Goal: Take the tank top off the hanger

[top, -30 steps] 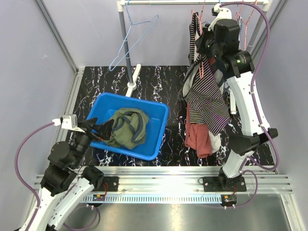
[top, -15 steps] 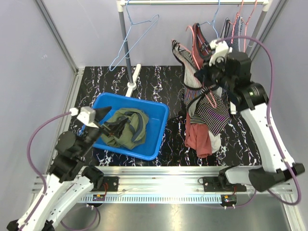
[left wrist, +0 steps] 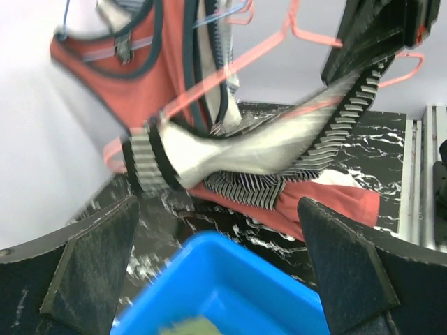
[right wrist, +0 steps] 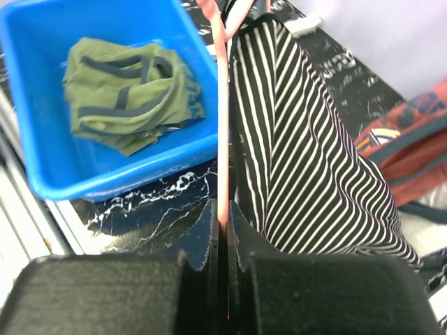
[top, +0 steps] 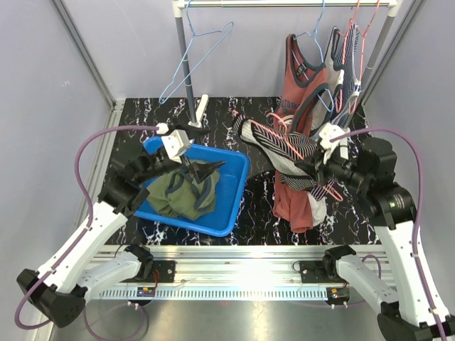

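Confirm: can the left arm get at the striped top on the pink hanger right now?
Probably yes. The left hand is open above the blue bin and faces the striped top, which the right hand holds out on the pink hanger. Nothing shows between them.

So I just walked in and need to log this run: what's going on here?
The right gripper is shut on a pink hanger carrying a striped tank top, holding it out over the table, away from the rack. The left gripper hangs open above the blue bin, facing the top without touching it. A green top lies in the bin. The striped top is not yet off its hanger.
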